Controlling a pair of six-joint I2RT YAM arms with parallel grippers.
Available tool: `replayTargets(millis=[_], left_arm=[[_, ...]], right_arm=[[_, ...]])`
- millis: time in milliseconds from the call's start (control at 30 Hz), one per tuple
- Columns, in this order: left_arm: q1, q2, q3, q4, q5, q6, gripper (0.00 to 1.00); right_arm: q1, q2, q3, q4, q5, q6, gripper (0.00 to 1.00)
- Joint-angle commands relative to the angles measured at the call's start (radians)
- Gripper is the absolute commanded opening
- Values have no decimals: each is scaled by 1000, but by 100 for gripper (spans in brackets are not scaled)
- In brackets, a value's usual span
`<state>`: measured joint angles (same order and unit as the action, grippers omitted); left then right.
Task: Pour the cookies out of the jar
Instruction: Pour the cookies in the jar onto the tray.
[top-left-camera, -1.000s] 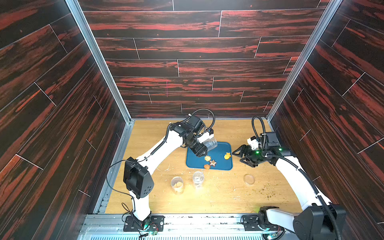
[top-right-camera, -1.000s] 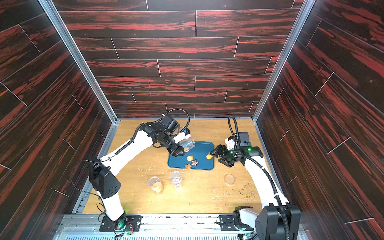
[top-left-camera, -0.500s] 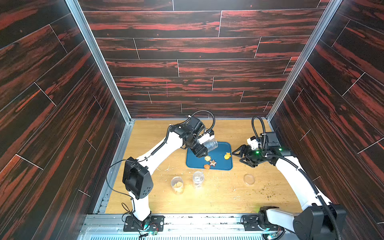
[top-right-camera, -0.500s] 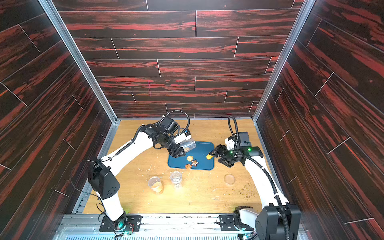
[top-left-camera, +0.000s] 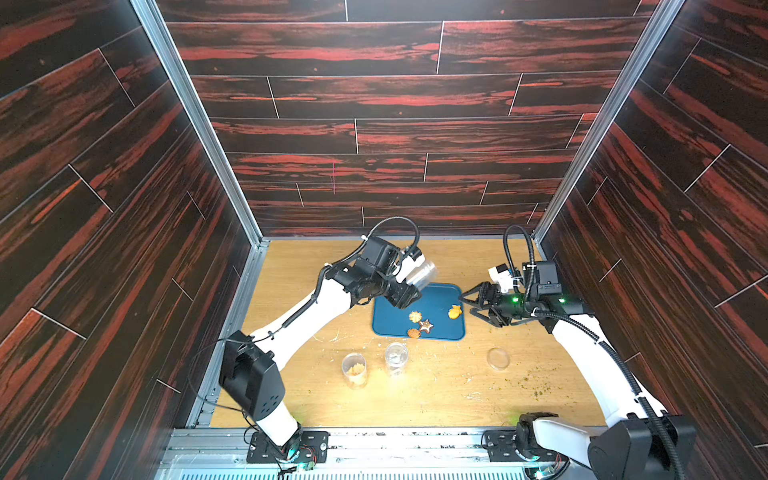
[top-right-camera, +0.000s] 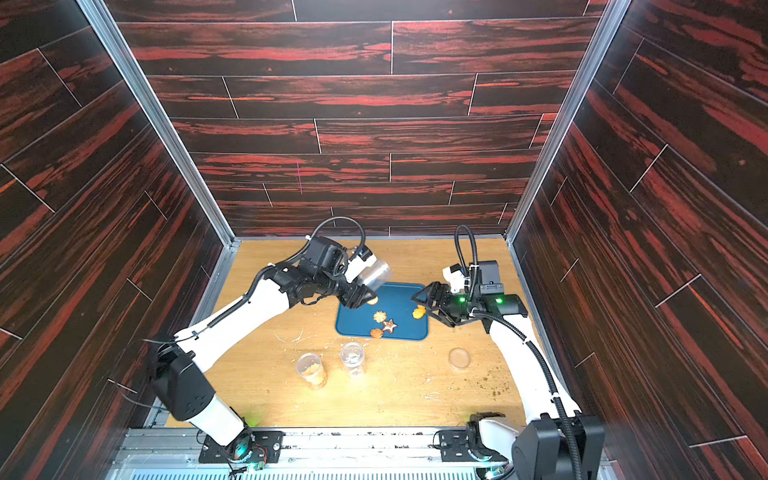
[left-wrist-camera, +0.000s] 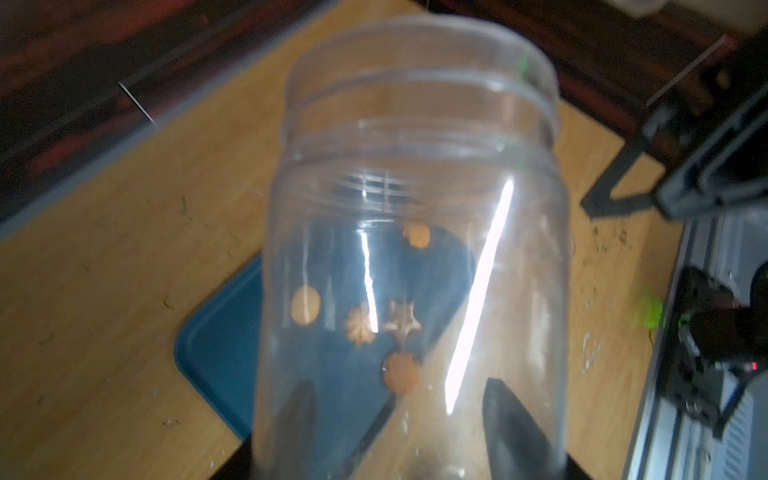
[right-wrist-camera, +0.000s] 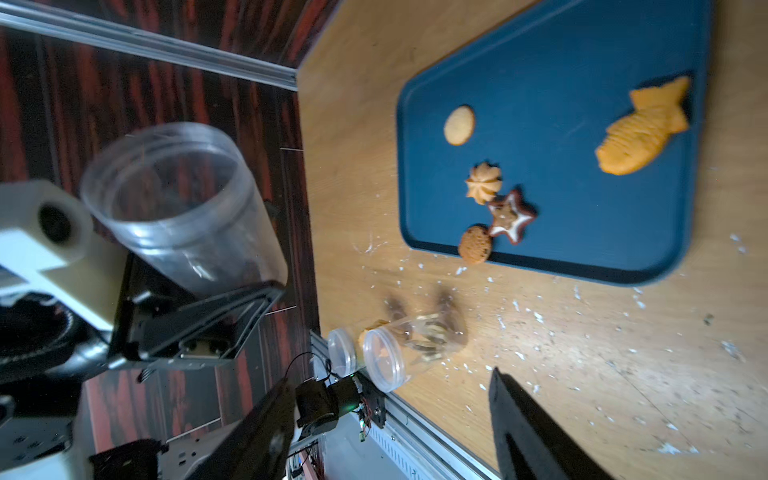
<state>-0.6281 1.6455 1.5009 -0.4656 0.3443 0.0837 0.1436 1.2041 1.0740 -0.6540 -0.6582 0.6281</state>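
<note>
Cookies (top-left-camera: 425, 325) stay put on tray (top-left-camera: 436, 297); jar (top-left-camera: 423, 274) has lifted.

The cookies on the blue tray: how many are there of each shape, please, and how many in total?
Round: 2 (pale round cookie, rough brown round cookie)
Rosette cookie: 1
Star cookie: 1
Fish cookie: 1
Total: 5, all on the blue tray

The left arm (top-left-camera: 320, 311) and the right arm (top-left-camera: 577, 349) wear glossy white shells between black joint housings, with black ribbed cables (top-left-camera: 625, 368) alongside, green lights (top-left-camera: 515, 299) glowing on the right one, and black tapered fingers (right-wrist-camera: 532, 432) on the right gripper (top-left-camera: 467, 303).
</note>
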Motion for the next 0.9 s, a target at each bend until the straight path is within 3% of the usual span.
replayTargets(millis=[0, 133, 467, 500, 600, 867], left_arm=[[2, -48, -31, 177, -25, -126, 10], [2, -78, -88, 300, -68, -213, 9], [-2, -126, -130, 377, -93, -311, 9], [-4, -131, -133, 380, -92, -314, 9], [-5, -139, -130, 375, -85, -314, 9], [-8, -158, -127, 396, -60, -322, 9]], right_arm=[[18, -31, 48, 39, -41, 4, 76], [39, -24, 101, 43, -34, -4, 76], [113, -21, 224, 90, -31, -37, 77], [119, -25, 232, 99, -29, -37, 89], [135, -34, 250, 141, -35, -32, 98], [182, -17, 283, 284, -84, 3, 99]])
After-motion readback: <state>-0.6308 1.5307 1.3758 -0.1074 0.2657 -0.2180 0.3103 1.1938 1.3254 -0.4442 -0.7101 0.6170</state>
